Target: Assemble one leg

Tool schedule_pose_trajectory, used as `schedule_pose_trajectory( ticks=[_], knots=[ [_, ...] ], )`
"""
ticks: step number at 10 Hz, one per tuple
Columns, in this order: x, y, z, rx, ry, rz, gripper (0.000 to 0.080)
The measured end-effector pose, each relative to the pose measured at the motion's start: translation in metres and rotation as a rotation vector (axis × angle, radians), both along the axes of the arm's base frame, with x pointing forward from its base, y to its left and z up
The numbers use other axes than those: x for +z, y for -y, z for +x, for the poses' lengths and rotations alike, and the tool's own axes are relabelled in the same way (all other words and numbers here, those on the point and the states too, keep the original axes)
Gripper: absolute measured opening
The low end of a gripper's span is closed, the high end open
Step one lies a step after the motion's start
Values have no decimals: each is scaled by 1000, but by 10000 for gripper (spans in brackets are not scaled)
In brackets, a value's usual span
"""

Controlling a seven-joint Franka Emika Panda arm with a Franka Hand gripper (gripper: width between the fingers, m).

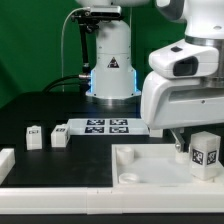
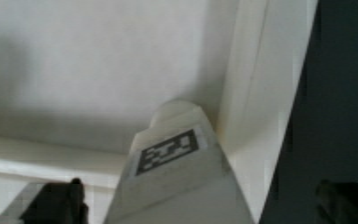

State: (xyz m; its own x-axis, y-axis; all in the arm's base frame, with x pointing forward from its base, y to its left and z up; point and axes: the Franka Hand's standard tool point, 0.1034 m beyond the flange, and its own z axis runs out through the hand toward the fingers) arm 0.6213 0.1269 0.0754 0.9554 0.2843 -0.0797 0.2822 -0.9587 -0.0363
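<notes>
The leg (image 1: 206, 152) stands upright at the corner of the large white slab (image 1: 150, 165) on the exterior view's right. It is a white peg with a square tag on its side. My gripper (image 1: 188, 143) is right over it. In the wrist view the leg (image 2: 176, 165) runs between my two dark fingertips (image 2: 55, 202). A narrow gap shows on each side of it, so my gripper (image 2: 197, 208) is open around the leg. The slab (image 2: 87, 70) fills the view behind it.
Two more white legs (image 1: 34, 132) (image 1: 59, 136) stand on the dark table at the exterior view's left. The marker board (image 1: 105, 126) lies before the arm's base (image 1: 110, 70). A white piece (image 1: 6, 160) sits at the left edge.
</notes>
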Motion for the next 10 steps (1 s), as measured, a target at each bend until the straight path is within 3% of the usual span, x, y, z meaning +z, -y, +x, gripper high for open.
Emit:
schedule_pose_trajectory(
  ticks=[1,3,4,5,6,7,9,10],
  knots=[
    [3,-2,3,203,20,6,650],
    [3,-1,5,269,29,13,650],
    [2,-1,5,266,29,12,536],
    [2,-1,5,267,28,12,536],
    [2,0,5,252,28,11,353],
    [1,1,5,215,28,7,294],
    [1,1,5,132,27,2,294],
    [1,2,6,-49,31,-14,294]
  ],
)
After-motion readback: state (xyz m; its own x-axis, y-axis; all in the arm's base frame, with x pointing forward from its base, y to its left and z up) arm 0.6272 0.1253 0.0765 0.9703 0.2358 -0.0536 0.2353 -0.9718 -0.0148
